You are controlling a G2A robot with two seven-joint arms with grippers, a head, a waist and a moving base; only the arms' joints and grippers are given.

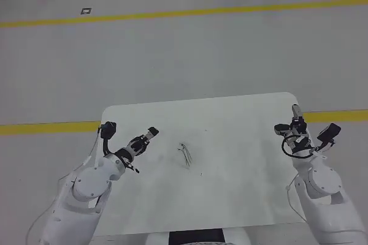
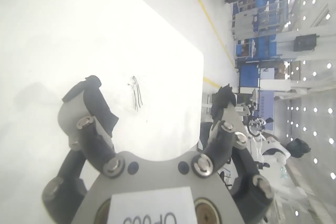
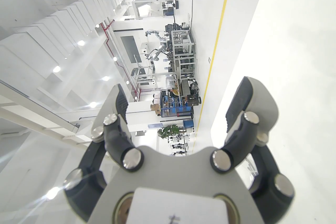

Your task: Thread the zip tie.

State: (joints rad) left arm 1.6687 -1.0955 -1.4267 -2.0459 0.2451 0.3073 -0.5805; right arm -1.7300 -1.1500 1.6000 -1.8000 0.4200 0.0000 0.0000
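Left gripper: spread, empty, left of centre.
Right gripper: spread, empty, at right edge of table.
Zip tie: flat mid-table, right of left gripper; long axis near top-to-bottom.
Nearer arm: left, likely.
Left wrist view: separate thin strands; top view, a dark sliver.
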